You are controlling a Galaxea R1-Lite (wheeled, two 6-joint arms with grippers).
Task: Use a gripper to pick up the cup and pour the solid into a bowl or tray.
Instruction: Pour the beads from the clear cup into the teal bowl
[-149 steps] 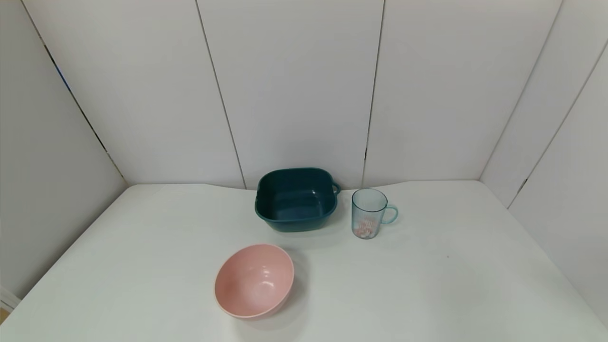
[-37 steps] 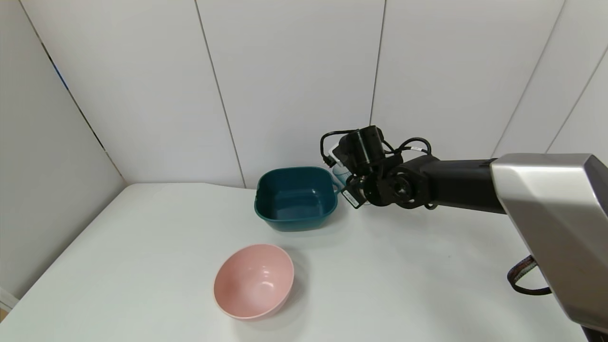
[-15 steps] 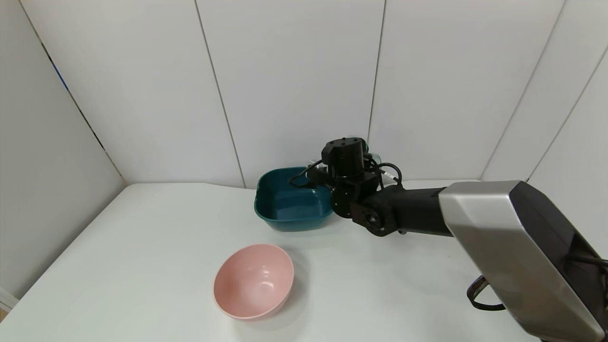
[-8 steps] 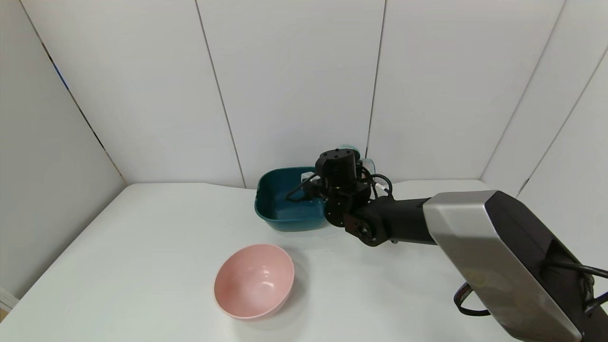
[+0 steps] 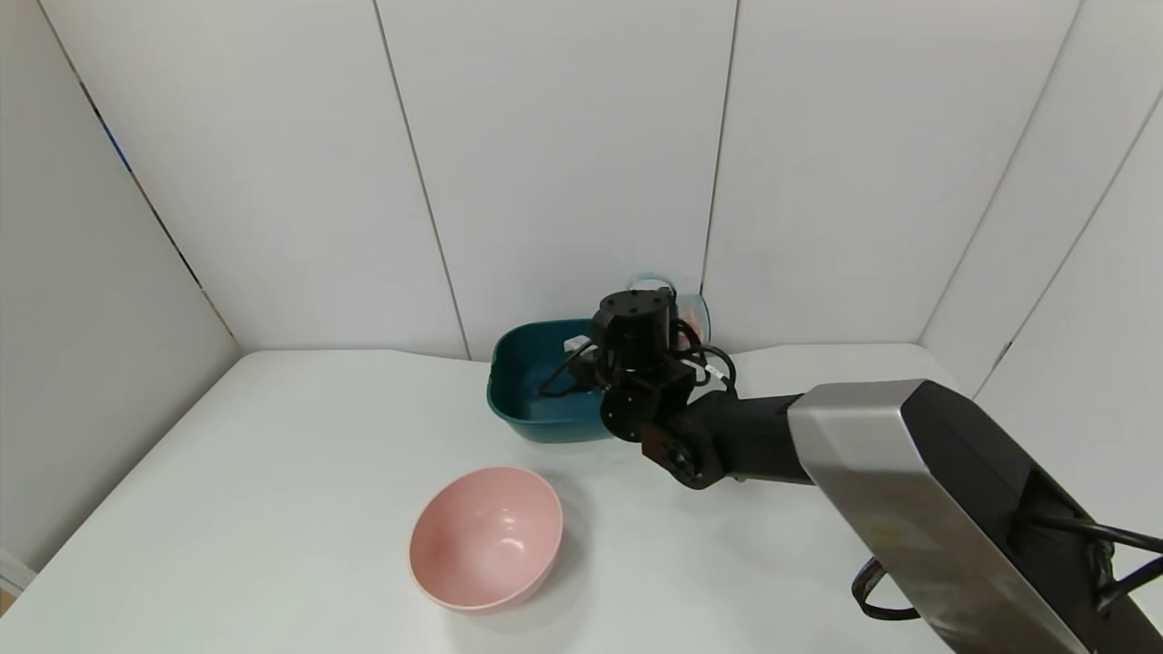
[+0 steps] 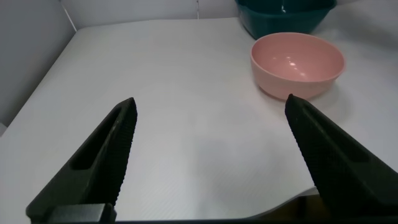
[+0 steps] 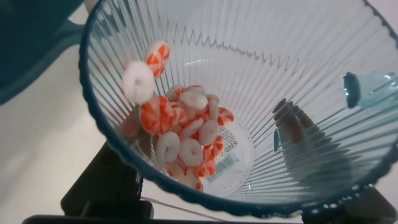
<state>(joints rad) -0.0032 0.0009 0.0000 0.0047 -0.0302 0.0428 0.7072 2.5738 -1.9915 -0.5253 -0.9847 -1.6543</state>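
From the right wrist view, the open mouth of the cup (image 7: 261,93) fills nearly everything, its translucent blue wall ribbed with fine ridges running down to a flat bottom that carries a small printed label. The solid (image 7: 180,134) lies heaped low against one side of the wall: flat round pieces, some white, some orange-red with white marks. Two pieces sit higher up the wall, close to the rim, apart from the heap. A dark finger (image 7: 305,146) of the right gripper shows through the ribbed wall on the far side from the heap, pressed against the cup. Beyond the rim, a dark teal corner of the basin (image 7: 31,50) appears over the white table (image 7: 43,149).
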